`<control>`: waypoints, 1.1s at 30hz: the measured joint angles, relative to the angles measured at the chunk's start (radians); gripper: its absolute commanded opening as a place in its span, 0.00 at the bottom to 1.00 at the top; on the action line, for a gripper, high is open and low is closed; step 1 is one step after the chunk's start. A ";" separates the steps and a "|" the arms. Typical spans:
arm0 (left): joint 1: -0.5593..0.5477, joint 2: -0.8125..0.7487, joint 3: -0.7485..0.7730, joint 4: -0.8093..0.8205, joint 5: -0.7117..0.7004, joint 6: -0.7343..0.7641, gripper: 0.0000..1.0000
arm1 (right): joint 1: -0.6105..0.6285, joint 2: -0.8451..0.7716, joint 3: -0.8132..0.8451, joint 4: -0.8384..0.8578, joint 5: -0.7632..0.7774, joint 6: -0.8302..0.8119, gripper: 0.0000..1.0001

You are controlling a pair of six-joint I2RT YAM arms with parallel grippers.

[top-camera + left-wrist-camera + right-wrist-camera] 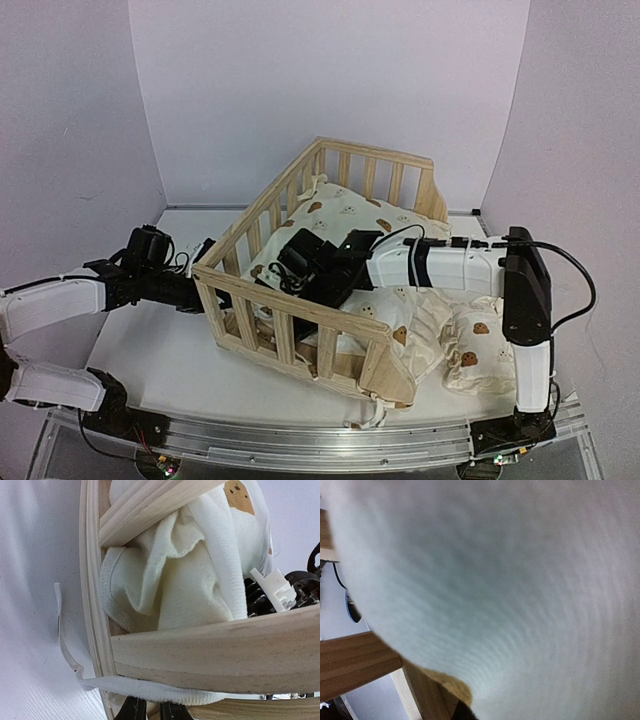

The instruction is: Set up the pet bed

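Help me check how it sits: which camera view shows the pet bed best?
Top external: the whole pet bed shows, with the cushion inside. Left wrist shows a close-up corner of its rails and crumpled fabric; right wrist shows mostly blurred cushion, with bits of wood at lower left.

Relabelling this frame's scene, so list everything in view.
pet bed: 1, light pine, slatted, centre of the table
cushion: 1, cream with brown bear print, inside the pet bed
pillow: 1, same print, on the table right of the pet bed
table: 1, white, under everything
left gripper: 1, black, slightly open, at the pet bed's left corner
right gripper: 1, black, shut, inside the pet bed against the cushion
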 measured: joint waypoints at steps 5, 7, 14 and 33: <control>-0.005 -0.037 0.001 -0.034 -0.096 -0.043 0.26 | -0.002 -0.014 -0.024 0.082 -0.005 0.059 0.00; -0.005 -0.077 0.001 -0.067 -0.164 -0.078 0.31 | -0.004 -0.035 -0.062 0.158 -0.011 0.092 0.00; -0.005 -0.289 0.027 -0.211 -0.399 -0.212 0.41 | -0.006 -0.111 -0.193 0.506 -0.038 0.244 0.00; -0.004 -0.595 0.045 -0.381 -0.093 -0.377 0.30 | -0.020 -0.064 -0.362 1.433 -0.190 0.417 0.00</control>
